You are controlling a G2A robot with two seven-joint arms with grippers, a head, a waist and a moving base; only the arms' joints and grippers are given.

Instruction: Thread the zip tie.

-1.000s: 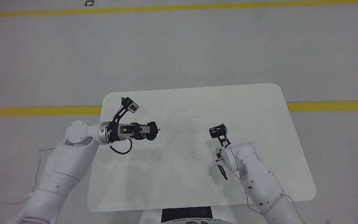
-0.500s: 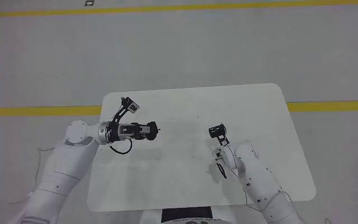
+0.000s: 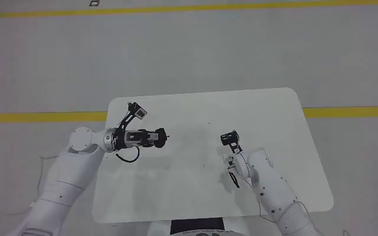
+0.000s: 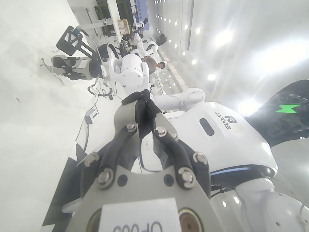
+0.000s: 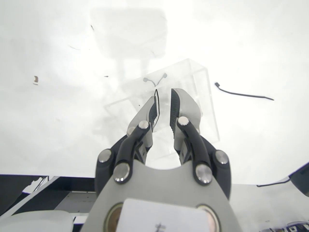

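The right gripper (image 5: pixel 163 95) is hanging with jaws apart over a clear, hard-walled box (image 5: pixel 206 112), and a thin black loop (image 5: pixel 157 100) is lying against one ribbed pad. Just beyond, a slim, flexible zip tie (image 5: pixel 241 94) is lying flat on the smooth white table (image 5: pixel 72 121). Well apart, the left gripper (image 4: pixel 144 100) is pressed together. Threading seems not begun; the next move is asking for fine tip-to-head alignment.
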